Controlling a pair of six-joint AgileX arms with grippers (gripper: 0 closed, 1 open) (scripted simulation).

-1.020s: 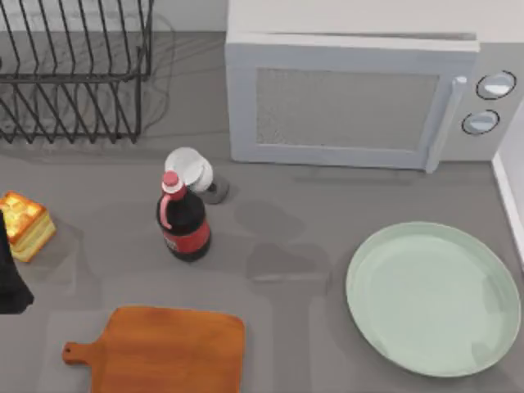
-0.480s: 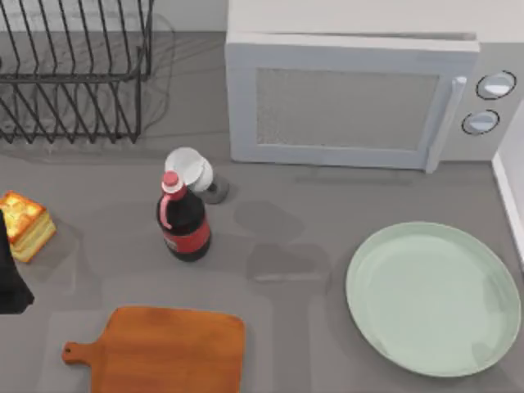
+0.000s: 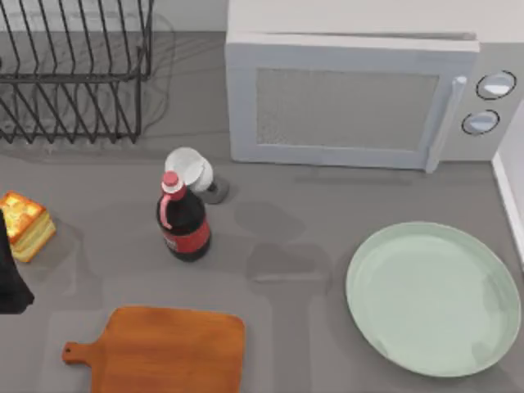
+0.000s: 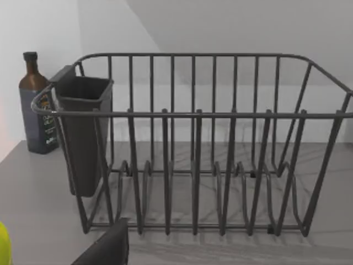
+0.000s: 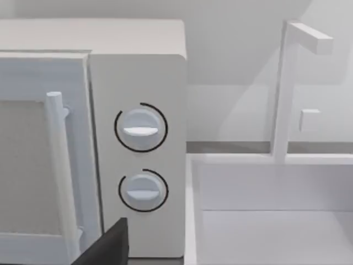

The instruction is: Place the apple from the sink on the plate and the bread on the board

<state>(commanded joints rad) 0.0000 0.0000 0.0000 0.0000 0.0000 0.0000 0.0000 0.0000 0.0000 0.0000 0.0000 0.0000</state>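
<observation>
From above, the bread (image 3: 26,224), a small square block with a golden-brown top and pale yellow sides, is seen at the left edge of the grey counter (image 3: 278,336), turned slightly askew to that edge. A dark part of the left arm (image 3: 11,274) is beside its near side, not touching it; whether the claw is open or closed cannot be told. The board (image 3: 168,350), flat orange-brown wood, lies at the front edge, its long axis along that edge and its holed handle pointing left. The round mint-green plate (image 3: 434,296) with a shallow rim sits at the front right corner. A glossy dark bottle (image 3: 182,221) with a red cap stands mid-counter.

In the left wrist view, a black wire rack (image 4: 193,143) is faced.

In the right wrist view, a white microwave (image 5: 138,154) with two dials and a white sink (image 5: 276,221) are seen.
</observation>
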